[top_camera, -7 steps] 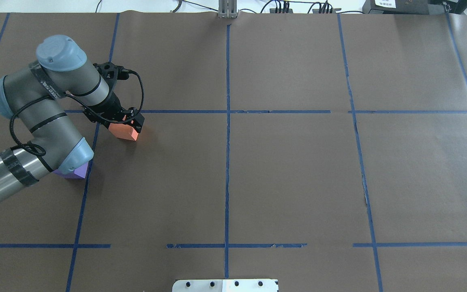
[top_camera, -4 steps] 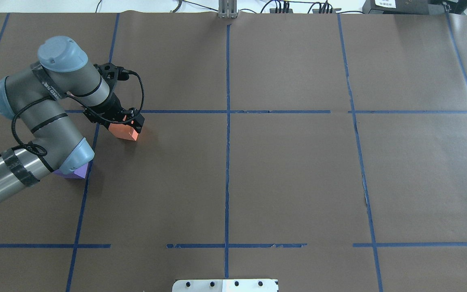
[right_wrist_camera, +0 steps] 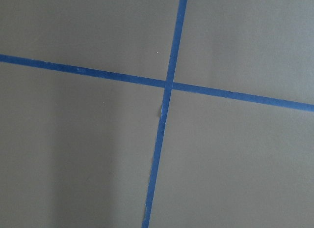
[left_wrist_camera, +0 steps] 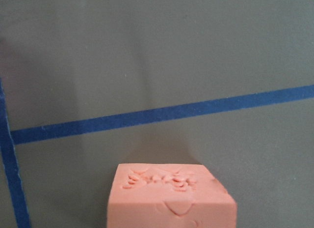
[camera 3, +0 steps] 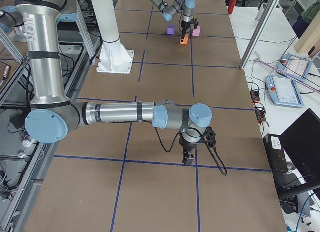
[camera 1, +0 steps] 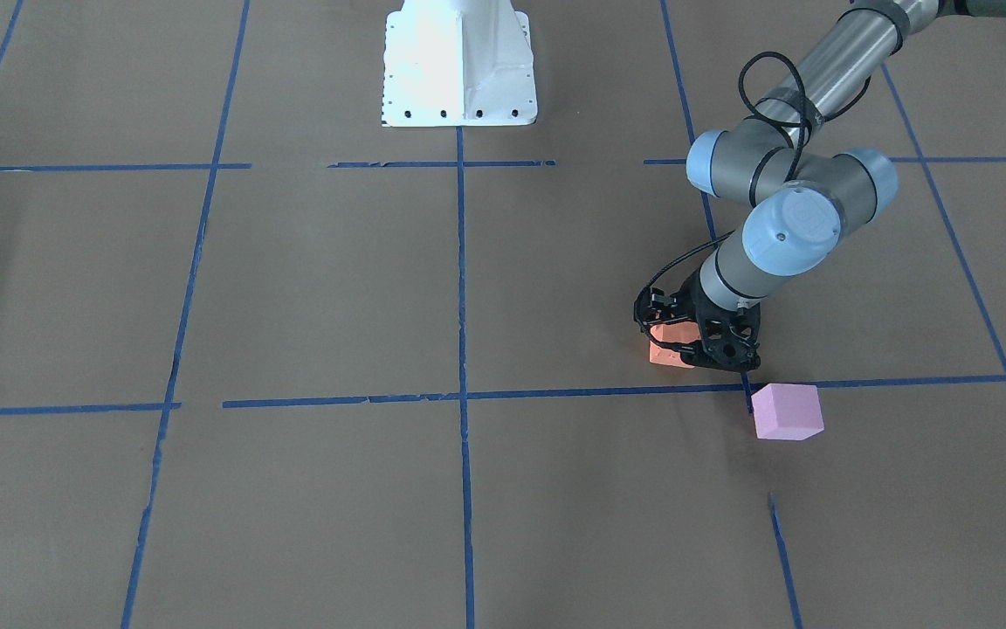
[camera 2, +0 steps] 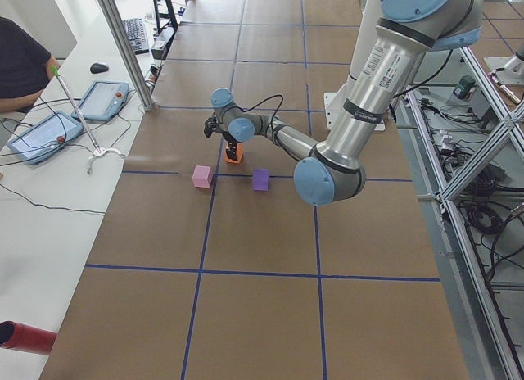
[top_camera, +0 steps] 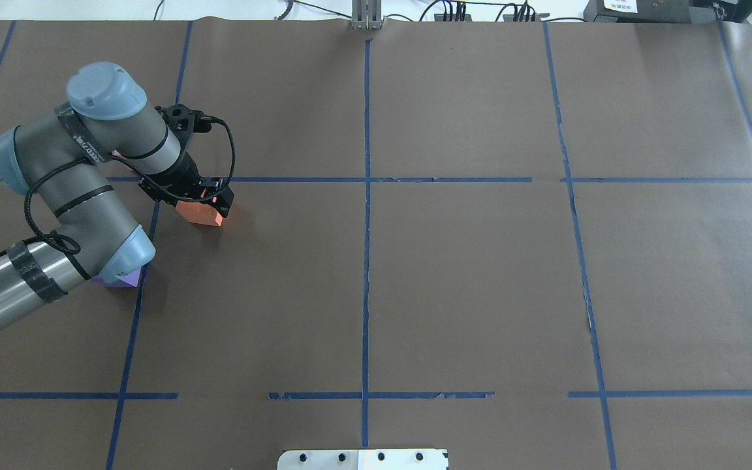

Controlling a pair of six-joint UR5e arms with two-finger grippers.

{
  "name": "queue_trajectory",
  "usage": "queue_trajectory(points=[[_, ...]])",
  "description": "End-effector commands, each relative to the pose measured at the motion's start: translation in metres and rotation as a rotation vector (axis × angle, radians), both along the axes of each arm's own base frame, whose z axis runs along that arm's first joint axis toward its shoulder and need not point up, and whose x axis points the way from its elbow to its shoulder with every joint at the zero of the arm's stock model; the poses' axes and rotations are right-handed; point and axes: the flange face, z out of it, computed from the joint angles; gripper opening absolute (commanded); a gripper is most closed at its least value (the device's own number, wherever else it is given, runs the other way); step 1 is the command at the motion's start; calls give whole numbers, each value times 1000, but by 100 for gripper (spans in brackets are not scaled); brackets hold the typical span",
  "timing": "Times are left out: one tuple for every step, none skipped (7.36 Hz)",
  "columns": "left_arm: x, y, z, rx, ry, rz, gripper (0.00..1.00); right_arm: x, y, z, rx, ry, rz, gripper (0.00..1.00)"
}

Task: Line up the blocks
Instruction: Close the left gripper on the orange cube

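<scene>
My left gripper (top_camera: 201,199) is starting to close around the orange block (top_camera: 200,213), with its fingers on either side, low over the brown table near a blue tape line. The gripper (camera 1: 686,336) and the orange block (camera 1: 667,348) also show in the front view, and the block fills the bottom of the left wrist view (left_wrist_camera: 169,198). The light pink block (camera 1: 787,411) sits just past the tape line beside the gripper. The violet-blue block (top_camera: 123,279) peeks out under my left elbow. My right gripper (camera 3: 189,157) points down at the table far from the blocks, and I cannot tell whether it is open or shut.
Blue tape lines (top_camera: 366,196) divide the brown paper table into squares. The white robot base (camera 1: 458,65) stands at the table's middle edge. Operators' tablets and cables (camera 2: 49,126) lie on the white bench beyond the table.
My left arm has shifted slightly downward, with the orange block still between the fingers. The other blocks have not moved.
</scene>
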Motion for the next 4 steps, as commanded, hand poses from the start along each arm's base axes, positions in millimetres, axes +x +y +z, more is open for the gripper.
queue_trajectory(points=[[-2, 0, -6, 10, 8, -2, 48, 0, 0, 0, 0, 0, 0, 100], [-11, -2, -16, 23, 22, -14, 37, 0, 0, 0, 0, 0, 0, 100], [-40, -12, -35, 47, 44, -56, 36, 0, 0, 0, 0, 0, 0, 100], [-83, -23, -54, 55, 50, -111, 37, 0, 0, 0, 0, 0, 0, 100]])
